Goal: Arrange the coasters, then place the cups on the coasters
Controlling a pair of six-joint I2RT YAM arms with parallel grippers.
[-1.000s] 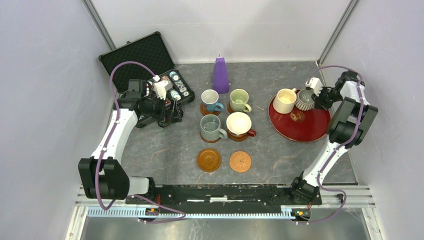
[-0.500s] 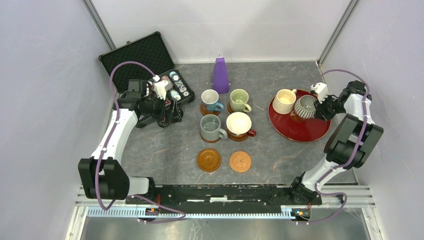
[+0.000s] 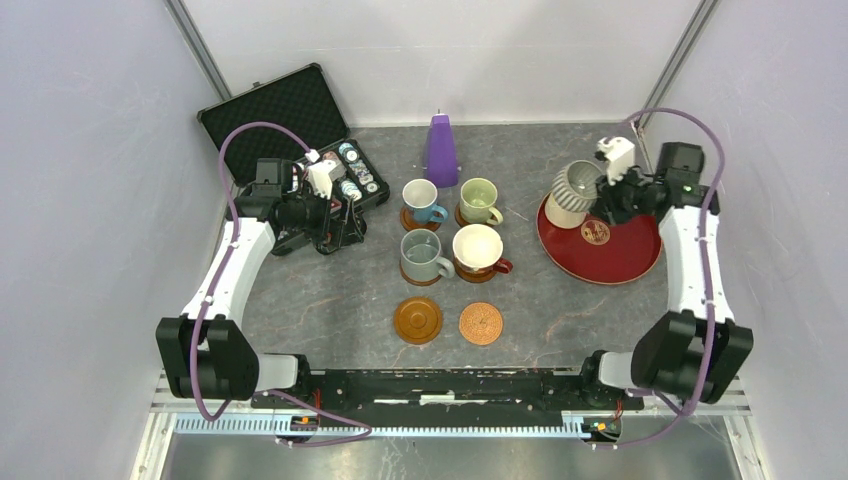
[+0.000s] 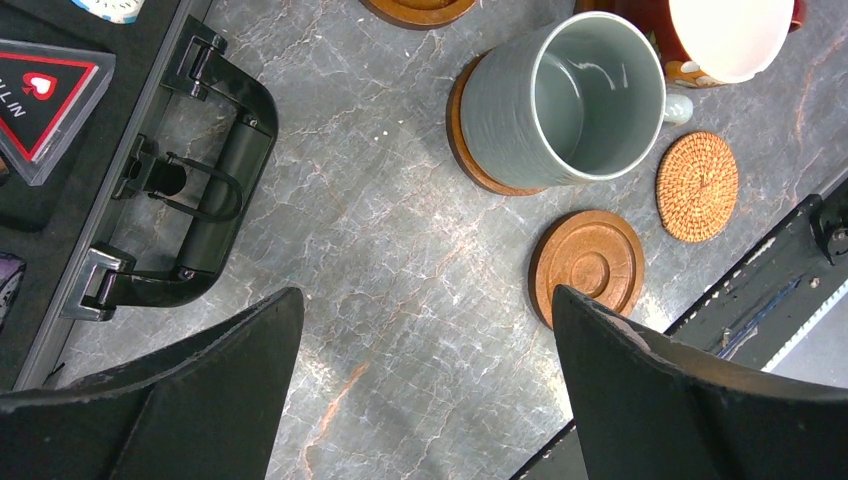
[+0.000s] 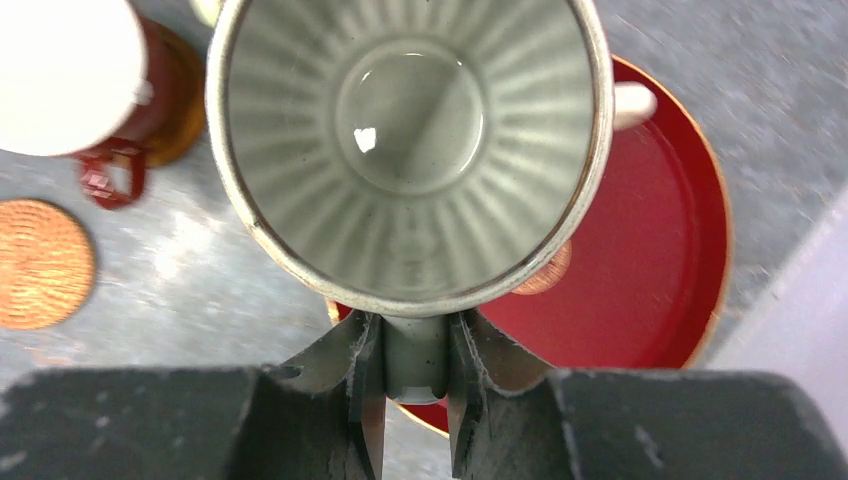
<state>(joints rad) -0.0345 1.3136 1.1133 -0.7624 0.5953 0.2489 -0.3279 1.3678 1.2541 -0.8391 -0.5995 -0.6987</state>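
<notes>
Clutter first: a black case (image 3: 285,105) lies open at the far left of the surface (image 3: 330,300) with poker chips (image 3: 358,178) in it, and a purple cone (image 3: 441,148) stands at the far middle. In front of the cone four mugs stand in a square, each on a brown coaster (image 4: 459,135) — the blue mug (image 3: 421,197) and the pale green mug (image 3: 478,198) behind, the grey-teal mug (image 3: 420,252) and the red mug (image 3: 478,245) in front. Closer to the arm bases two more lie bare, side by side: a glossy ringed coaster (image 3: 418,319) and a woven orange-brown coaster (image 3: 481,323). At the right is a red tray (image 3: 620,262) with a small patterned disc (image 3: 595,232) on it. The cream mug (image 3: 553,213) at its far left rim is mostly hidden behind the grey ribbed mug (image 5: 410,150). The right tool (image 5: 415,340) is clamped on the handle of this ribbed mug and holds it tilted in the air above that part of the tray. The right arm (image 3: 695,270) is stretched far forward along the right side. The left arm (image 3: 235,265) bends toward the case — the left tool (image 4: 425,300) hangs with jaws wide apart, nothing between them, above bare surface beside the case handle (image 4: 190,200).
</notes>
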